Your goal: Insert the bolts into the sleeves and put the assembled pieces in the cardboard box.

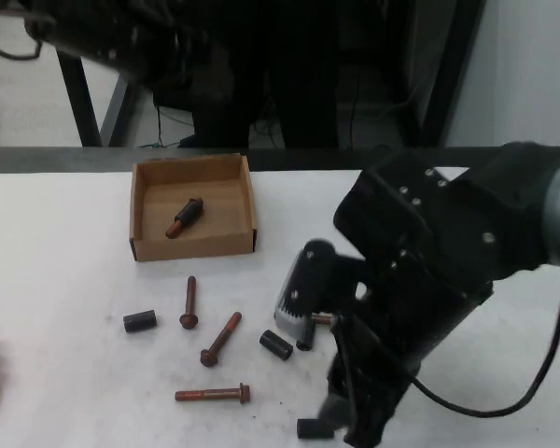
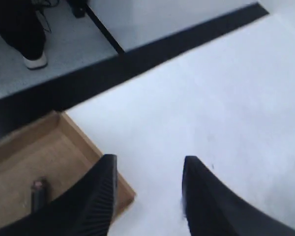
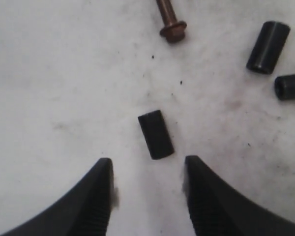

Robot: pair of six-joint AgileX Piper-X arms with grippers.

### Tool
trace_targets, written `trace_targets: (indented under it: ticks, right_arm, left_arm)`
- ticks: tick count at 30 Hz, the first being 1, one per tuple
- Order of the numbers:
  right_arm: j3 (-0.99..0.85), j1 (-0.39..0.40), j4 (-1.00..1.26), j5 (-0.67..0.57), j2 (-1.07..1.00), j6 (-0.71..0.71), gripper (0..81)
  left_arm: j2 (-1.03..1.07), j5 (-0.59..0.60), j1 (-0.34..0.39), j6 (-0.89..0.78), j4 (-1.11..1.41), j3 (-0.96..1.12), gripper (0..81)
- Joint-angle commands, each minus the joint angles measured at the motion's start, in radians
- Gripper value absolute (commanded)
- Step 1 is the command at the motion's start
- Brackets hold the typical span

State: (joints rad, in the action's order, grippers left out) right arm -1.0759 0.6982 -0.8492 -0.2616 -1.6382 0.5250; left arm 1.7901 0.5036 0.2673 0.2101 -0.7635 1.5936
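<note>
Right pincer (image 3: 147, 162) open, poised just short of a loose sleeve (image 3: 156, 133) lying flat on the table (image 3: 59, 73) | left pincer (image 2: 150, 160) open above a corner of the cardboard box (image 2: 83, 147) | sleeve looks light, rigid, slick and likely to roll; grip across its middle, on the long sides

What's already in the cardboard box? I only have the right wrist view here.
Observer: One assembled piece lies inside the cardboard box.
Operator: And the left end effector?
Observer: The left end effector is open, above the bench by a corner of the box.
Operator: Any sleeve beyond my three?
Observer: Yes, a fourth sleeve lies near the head of a bolt, not touching it.
</note>
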Motion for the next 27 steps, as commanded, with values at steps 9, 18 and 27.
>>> trace_targets:
  ticks: [9,18,27]
  right_arm:
    - [-0.024,0.099,-0.072,0.078,-0.119,0.112,44.6]
    - [-0.042,0.149,-0.046,0.202,-0.151,0.131,44.6]
    - [-0.042,0.149,0.038,0.248,-0.151,0.124,44.6]
  left_arm:
    - [-0.078,-0.106,0.066,0.436,-0.582,-0.028,40.5]
    - [-0.15,-0.112,0.122,0.461,-0.622,-0.095,40.5]
    - [-0.231,-0.041,0.155,0.395,-0.448,-0.437,38.7]
